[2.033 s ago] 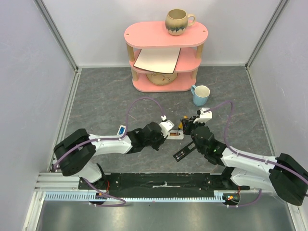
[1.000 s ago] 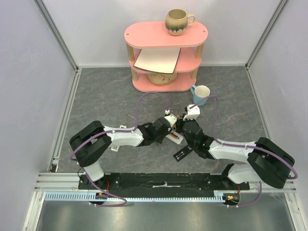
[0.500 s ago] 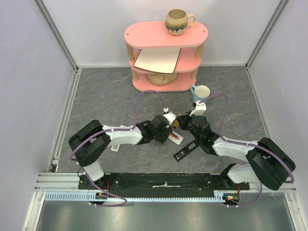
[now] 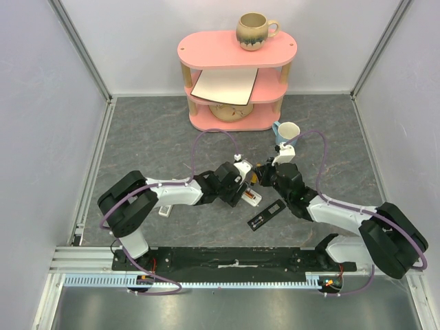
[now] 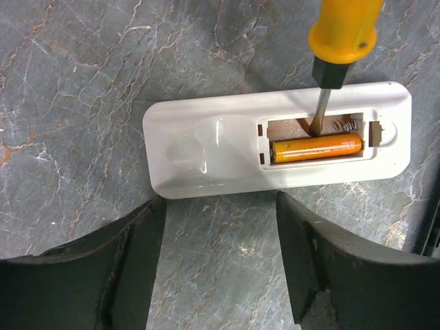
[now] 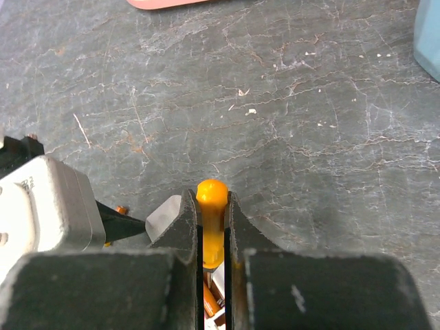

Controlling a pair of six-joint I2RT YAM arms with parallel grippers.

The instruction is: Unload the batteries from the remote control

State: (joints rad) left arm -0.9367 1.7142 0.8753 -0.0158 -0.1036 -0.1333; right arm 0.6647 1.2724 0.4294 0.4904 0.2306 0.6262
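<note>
Over remote [image 5: 275, 148], left gripper [image 5: 221, 206] jaws now apart; screwdriver [image 5: 340, 41] tip beside battery [image 5: 317, 148].

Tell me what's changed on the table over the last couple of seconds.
The left pincer swung in toward the white remote and opened just short of it. The right pincer edged closer, still shut on the orange screwdriver, tip in the battery bay. Black strip, blue mug and pink shelf stayed put.
</note>
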